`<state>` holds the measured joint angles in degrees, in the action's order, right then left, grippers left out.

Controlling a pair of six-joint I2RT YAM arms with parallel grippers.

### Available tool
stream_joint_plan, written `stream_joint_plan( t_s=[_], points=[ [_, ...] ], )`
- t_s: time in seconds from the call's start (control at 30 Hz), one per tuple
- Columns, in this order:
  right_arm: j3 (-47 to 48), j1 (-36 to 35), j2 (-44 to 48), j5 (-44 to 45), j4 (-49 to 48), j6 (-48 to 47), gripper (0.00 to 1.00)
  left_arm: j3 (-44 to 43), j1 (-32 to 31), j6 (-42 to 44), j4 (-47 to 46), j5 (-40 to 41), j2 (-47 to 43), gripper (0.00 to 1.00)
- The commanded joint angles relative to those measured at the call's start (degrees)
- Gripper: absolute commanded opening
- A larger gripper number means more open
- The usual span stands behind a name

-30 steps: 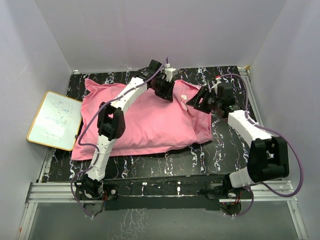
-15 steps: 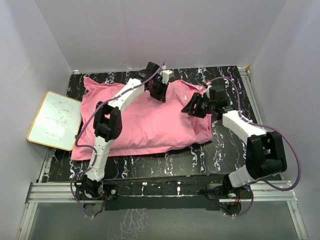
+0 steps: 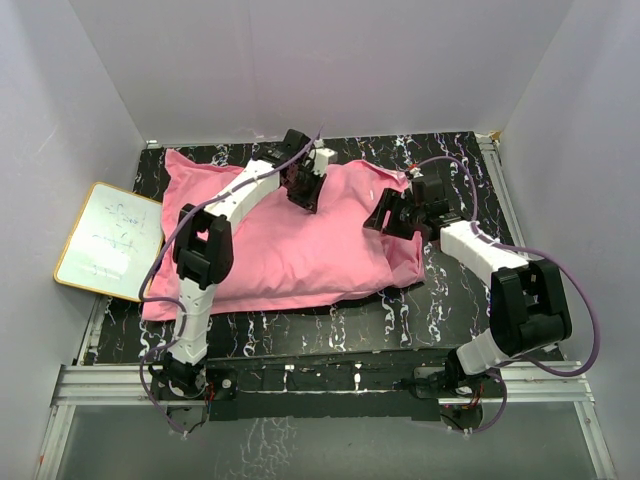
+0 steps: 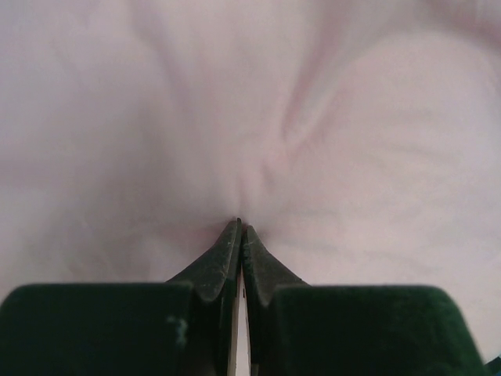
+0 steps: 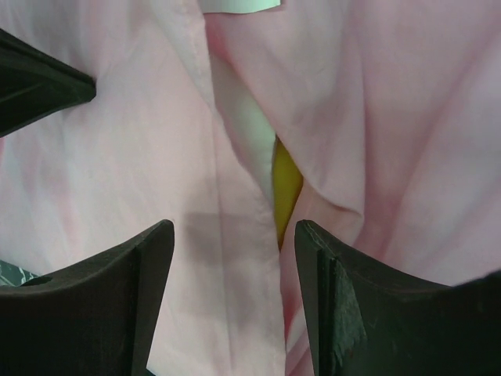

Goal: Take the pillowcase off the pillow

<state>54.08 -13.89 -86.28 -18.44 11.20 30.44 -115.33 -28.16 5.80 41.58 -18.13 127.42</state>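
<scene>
Black marbled tabletop [image 3: 340,330] with plain white walls on three sides, and the pink pillowcase [image 3: 300,250] takes up most of the middle. It's lying plump and wrinkled, matte side up, running from the far left corner over to right of center. A whiteboard with a yellow frame [image 3: 108,240] sits off the left edge, just beside the fabric.

The left end effector [image 3: 303,190] is reached out over the far side of the pillowcase. In its wrist cam the left end effector [image 4: 240,229] has its two fingers pressed together on a small pucker of pink cloth, with creases fanning out from the tips, so it's pinching the pillowcase.

The right end effector [image 3: 385,215] is at the right end of the pillowcase, by its far right corner. From its own camera the right end effector [image 5: 235,251] is spread wide, with nothing between the fingers, hanging over a slit where two flaps of fabric overlap. Through that slit you can see the pillow [image 5: 254,141], a sliver of white with a bit of its yellow band. From above it's fully covered.
</scene>
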Motion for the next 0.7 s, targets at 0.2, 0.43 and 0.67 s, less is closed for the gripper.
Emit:
stream_joint_plan(
  t_s=[0.2,0.43,0.67],
  points=[
    [-0.17,0.06,-0.79,-3.87,-3.03,0.67,0.53,4.8,2.12,0.61,0.19,0.17,-7.37,0.0],
    [1.67,-1.79,-0.78,-5.6,-3.31,2.06,0.29,3.33,2.67,0.21,0.4,-0.68,-8.06,0.0],
    [3.82,-2.29,0.12,0.31,0.26,1.7,0.33,2.21,3.63,-0.32,0.41,-2.11,-9.78,0.0]
  ],
)
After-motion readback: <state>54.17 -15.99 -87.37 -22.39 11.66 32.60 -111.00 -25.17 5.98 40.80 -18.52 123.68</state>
